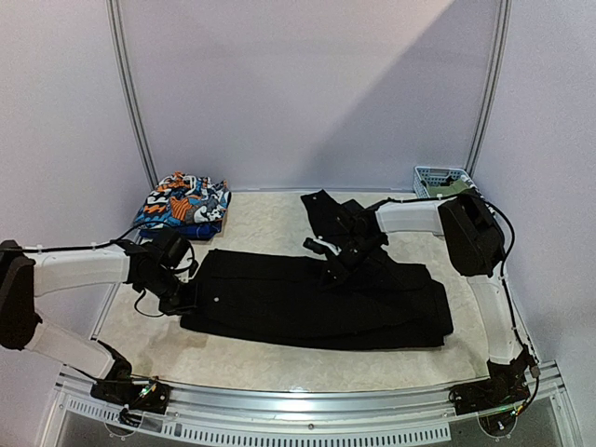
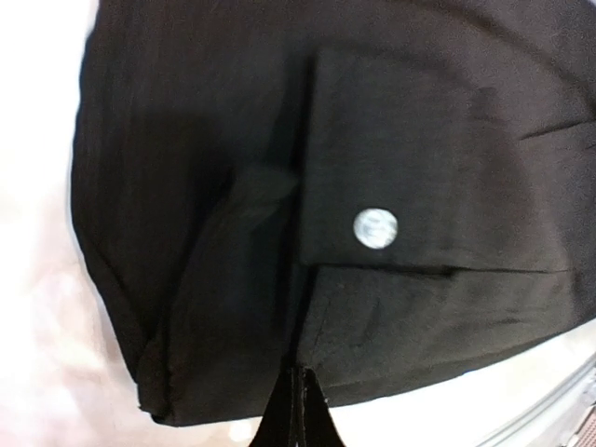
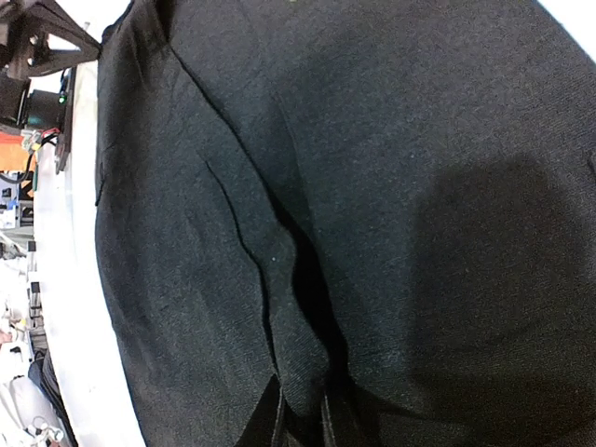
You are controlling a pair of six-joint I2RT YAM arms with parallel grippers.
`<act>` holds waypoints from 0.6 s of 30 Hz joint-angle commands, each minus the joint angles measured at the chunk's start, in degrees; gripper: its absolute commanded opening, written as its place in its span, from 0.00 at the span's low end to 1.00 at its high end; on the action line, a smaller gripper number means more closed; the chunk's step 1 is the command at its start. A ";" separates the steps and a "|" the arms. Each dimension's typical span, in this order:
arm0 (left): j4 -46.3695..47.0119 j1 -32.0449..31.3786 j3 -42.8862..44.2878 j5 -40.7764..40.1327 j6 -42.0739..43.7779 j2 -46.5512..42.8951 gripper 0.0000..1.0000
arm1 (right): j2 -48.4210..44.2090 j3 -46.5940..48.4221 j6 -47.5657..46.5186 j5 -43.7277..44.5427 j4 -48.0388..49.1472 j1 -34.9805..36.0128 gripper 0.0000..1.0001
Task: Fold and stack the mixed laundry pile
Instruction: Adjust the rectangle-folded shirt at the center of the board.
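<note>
We note long black matte woven trousers (image 1: 307, 303) laid flat; left gripper (image 2: 298, 410) pinches their hem, right gripper (image 3: 303, 419) nips a raised fold.

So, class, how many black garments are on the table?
2: black trousers across the middle, a smaller black piece behind them; others may hide in the print pile.

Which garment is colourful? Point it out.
The printed piece at the far left, orange, blue and white; the trousers and the crumpled garment behind them are black.
</note>
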 commanded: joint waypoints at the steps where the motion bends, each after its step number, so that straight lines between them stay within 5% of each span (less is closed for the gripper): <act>1: -2.64 0.95 0.60 -1.75 2.18 3.13 0.00 | -1.95 -1.71 2.30 4.47 1.80 -0.72 0.11; 18: -8.85 0.97 3.04 -0.72 1.14 2.46 0.00 | -2.62 -3.07 4.22 7.51 2.84 -1.18 0.14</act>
